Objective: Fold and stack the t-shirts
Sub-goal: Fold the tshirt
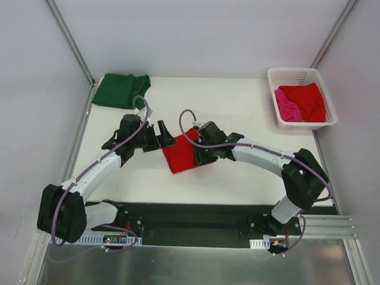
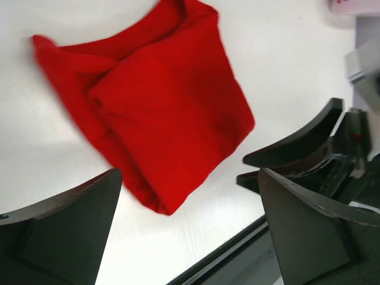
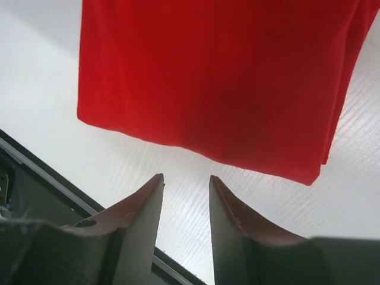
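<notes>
A bright red t-shirt [image 1: 180,157] lies folded into a small square on the white table between both arms. It fills part of the left wrist view [image 2: 160,113] and the right wrist view [image 3: 219,77]. My left gripper [image 1: 167,135] hovers at its upper left corner, jaws wide open and empty [image 2: 187,196]. My right gripper [image 1: 197,148] sits at the shirt's right edge, jaws partly apart with only bare table between them [image 3: 185,178]. A dark green t-shirt [image 1: 120,90] lies folded at the back left.
A white lattice basket [image 1: 295,71] at the back right holds a crumpled red tee [image 1: 309,100] and a pink one [image 1: 287,107]. The black base rail [image 1: 196,215] runs along the near table edge. White walls enclose the table.
</notes>
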### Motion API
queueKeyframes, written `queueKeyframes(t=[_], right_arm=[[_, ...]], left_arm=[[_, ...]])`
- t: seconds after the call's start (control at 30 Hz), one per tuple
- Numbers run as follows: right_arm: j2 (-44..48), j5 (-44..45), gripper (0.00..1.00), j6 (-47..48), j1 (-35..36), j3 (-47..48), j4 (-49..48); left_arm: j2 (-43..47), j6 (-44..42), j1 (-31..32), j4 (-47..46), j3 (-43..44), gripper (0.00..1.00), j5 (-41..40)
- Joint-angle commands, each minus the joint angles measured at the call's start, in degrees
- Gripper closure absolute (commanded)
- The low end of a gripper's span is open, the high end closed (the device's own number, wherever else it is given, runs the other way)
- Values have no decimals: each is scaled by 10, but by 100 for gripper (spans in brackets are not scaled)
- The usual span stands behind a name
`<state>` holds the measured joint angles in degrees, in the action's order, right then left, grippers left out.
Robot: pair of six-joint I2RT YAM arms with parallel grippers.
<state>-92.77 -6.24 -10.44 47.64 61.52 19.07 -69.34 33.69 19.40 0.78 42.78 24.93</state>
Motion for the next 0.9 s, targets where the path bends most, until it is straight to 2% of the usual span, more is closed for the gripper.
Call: queueKeyframes(t=[0.0, 0.2, 0.27, 0.3, 0.43, 0.47, 0.7, 0.87], right_arm=[[13, 29, 59, 2, -7, 37, 16], [-1, 25, 58, 6, -18, 47, 9], [-10, 14, 61, 9, -18, 55, 4], [-13, 9, 65, 14, -18, 59, -2], [-19, -32, 96, 26, -18, 90, -8], [-20, -39, 99, 30, -18, 97, -6], [-18, -119, 99, 45, -17, 123, 2], [-50, -162, 99, 56, -18, 110, -33]], left_arm=[[80, -21, -3, 74, -14, 1, -125], [111, -21, -4, 99, -26, 1, -152], [112, -18, -4, 101, -30, 1, -152], [112, -17, -4, 102, -31, 1, -153], [107, -15, -4, 103, -32, 1, -151], [105, -16, -4, 104, -31, 1, -151], [89, -18, -4, 103, -27, 1, -155], [79, -16, -5, 104, -26, 1, -153]])
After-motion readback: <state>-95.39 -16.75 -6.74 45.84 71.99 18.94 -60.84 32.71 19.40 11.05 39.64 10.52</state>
